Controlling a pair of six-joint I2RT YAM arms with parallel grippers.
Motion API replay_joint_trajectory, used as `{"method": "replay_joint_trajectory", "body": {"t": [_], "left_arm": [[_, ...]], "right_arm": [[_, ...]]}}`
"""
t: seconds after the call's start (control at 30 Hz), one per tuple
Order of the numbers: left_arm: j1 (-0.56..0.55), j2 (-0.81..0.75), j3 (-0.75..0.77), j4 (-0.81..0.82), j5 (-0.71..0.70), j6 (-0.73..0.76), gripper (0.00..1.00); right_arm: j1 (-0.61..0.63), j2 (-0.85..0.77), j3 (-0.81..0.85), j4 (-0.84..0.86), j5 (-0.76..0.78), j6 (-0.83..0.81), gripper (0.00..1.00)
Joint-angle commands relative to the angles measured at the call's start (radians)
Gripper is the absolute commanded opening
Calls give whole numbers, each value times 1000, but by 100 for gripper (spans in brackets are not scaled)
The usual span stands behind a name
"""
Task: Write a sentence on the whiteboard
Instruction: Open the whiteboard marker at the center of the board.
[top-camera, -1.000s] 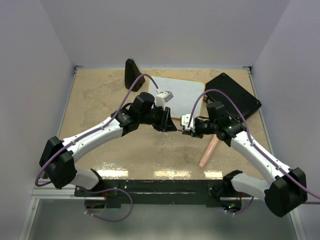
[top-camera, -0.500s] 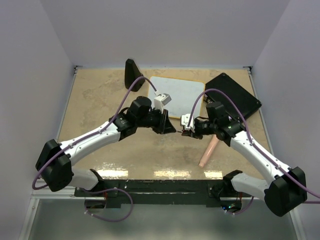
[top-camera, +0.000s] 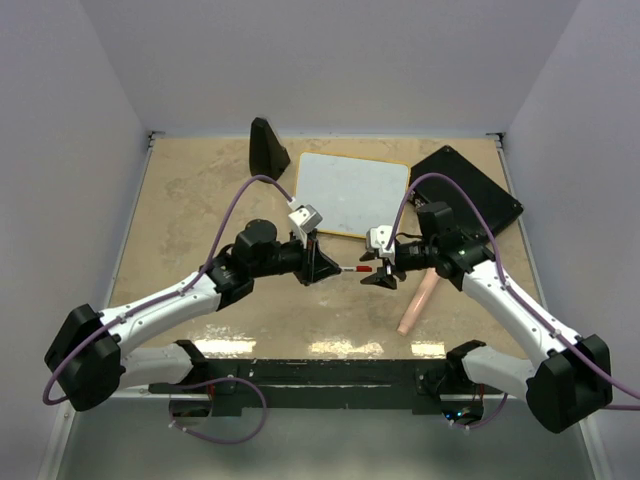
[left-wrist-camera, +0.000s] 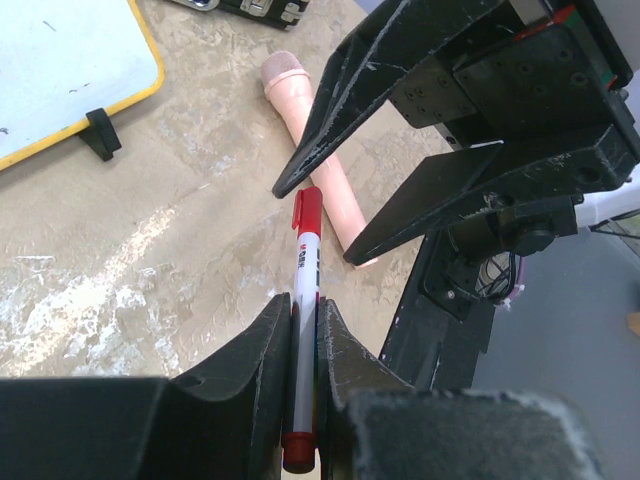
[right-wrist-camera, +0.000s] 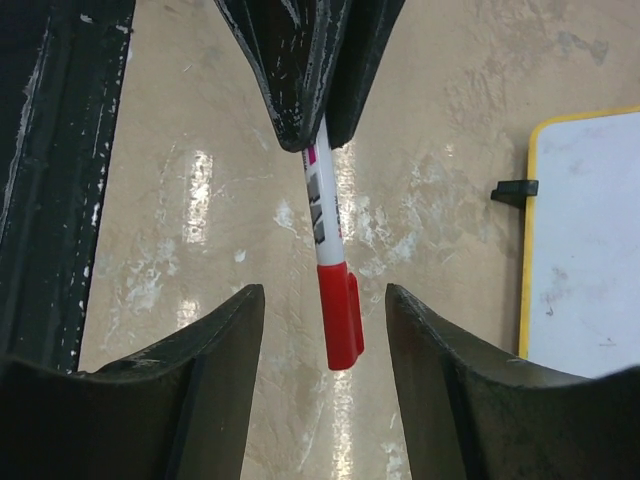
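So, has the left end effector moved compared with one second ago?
Yes. In the top view the left end effector, shut on the red marker, has drawn back toward the near side: it now overlaps only the near left corner of the whiteboard.

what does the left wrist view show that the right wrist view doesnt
Only the left wrist view: the pink cylinder lying on the table beyond the marker, and the right pincer seen from outside, open on either side of the red cap. Only the right wrist view: the left pincer seen head-on, shut on the barrel. Both: the marker, the table, and a corner of the whiteboard with its yellow rim and one black foot.
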Motion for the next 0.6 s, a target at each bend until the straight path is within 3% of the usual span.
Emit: {"method": "replay_joint_trajectory", "body": {"t": [0.0,0.2,0.33,0.43,0.47,0.5,0.57], "left_arm": [[-2,25,1,150,48,39,0],[-4,56,-6,242,60,9,0],[-7,68,-8,261,60,-7,0],[-7,48,-37,302,15,-33,0],[-5,32,-63,346,4,-45,4],[-7,21,-81,382,-7,-75,20],[-7,-16,-149,495,-39,-108,37]], "right_arm": [[3,20,31,-18,-91,-15,54],[6,31,28,-15,-84,-7,45],[11,43,37,-23,-85,-7,18],[11,44,43,-29,-93,-4,8],[12,44,48,-31,-94,0,4],[11,44,49,-29,-105,5,2],[11,46,58,-29,-117,26,0]]}}
